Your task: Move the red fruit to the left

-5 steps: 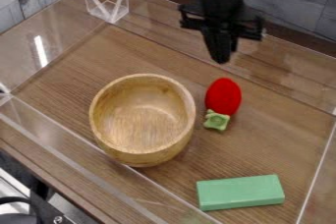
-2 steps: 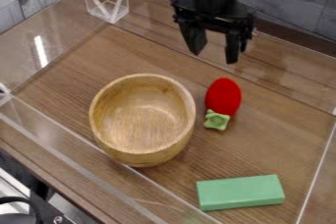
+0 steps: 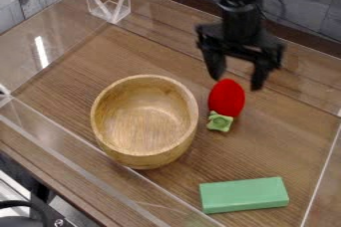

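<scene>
The red fruit [image 3: 226, 98] is a small matte strawberry lying on the wooden table, with its light green cap [image 3: 220, 122] toward the front. It rests just right of the wooden bowl [image 3: 146, 119]. My gripper [image 3: 238, 69] points straight down directly above the strawberry. Its two black fingers [image 3: 213, 65] are spread wide apart with nothing between them. The fingertips hang a little above the fruit's top and do not touch it.
A flat green rectangular block [image 3: 245, 194] lies near the front right. Clear acrylic walls [image 3: 54, 42] ring the table, with a small clear stand [image 3: 108, 5] at the back left.
The gripper went from shut to open. It then moved right and down, from behind the strawberry to right above it.
</scene>
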Motion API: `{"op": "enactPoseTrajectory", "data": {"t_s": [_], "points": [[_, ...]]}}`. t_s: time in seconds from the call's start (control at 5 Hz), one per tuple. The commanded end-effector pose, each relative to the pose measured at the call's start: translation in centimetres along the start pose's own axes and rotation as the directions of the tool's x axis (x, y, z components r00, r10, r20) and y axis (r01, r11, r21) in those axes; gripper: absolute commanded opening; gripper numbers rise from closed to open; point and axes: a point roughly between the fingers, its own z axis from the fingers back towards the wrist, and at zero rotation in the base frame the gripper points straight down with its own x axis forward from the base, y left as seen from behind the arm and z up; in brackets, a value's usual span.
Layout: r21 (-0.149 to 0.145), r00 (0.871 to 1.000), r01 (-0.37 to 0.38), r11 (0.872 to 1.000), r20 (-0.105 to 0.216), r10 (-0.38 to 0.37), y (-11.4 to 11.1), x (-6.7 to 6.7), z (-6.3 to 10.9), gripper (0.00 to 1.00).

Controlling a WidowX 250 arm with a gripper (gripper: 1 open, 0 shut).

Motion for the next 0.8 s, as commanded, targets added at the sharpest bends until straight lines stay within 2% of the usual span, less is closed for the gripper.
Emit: {"op": "enactPoseTrajectory", "data": {"t_s": [0.0,0.2,0.6], "points": [[0.027,0.999,-0.022,0.999,0.035,0.021,-0.9,-0.2,-0.9,1.0],[0.053,0.998,-0.037,0.998,0.043,0.035,-1.4,-0.3,-2.4,1.0],[0.083,0.999,-0.025,0.996,0.041,0.022,2.2,1.4,-3.7,1.0]]}}
